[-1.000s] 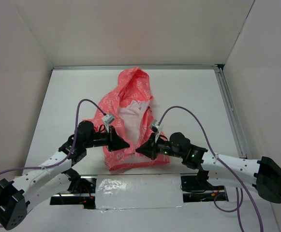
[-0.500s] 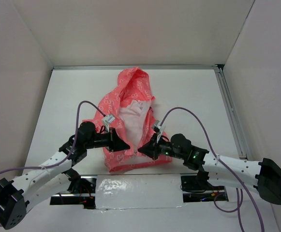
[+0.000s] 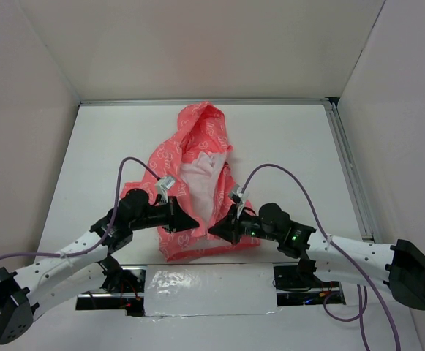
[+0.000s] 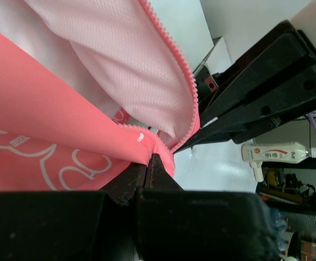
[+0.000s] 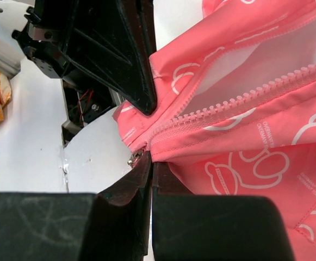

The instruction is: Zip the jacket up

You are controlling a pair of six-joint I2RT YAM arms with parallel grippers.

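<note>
The coral-pink hooded jacket (image 3: 201,126) lies in the middle of the table, hood far, front open over its whitish lining (image 3: 197,183). My left gripper (image 3: 192,221) is shut on the hem of the jacket's left front panel (image 4: 49,109), by the zipper teeth (image 4: 187,81). My right gripper (image 3: 213,229) is shut on the bottom of the right panel (image 5: 245,163), right beside the small metal zipper slider (image 5: 132,159). The two grippers' tips are almost touching at the zipper's lower end. The chest emblem is hidden.
The white table (image 3: 292,146) is enclosed by white walls at the back and sides. A metal rail (image 3: 347,172) runs along its right edge. A shiny taped strip (image 3: 205,289) lies between the arm bases. A bottle (image 4: 272,153) stands off the table.
Both grippers have shifted slightly nearer, keeping their hold on the hem. The left arm has drawn back and lower. The jacket's bottom edge lies about as before.
</note>
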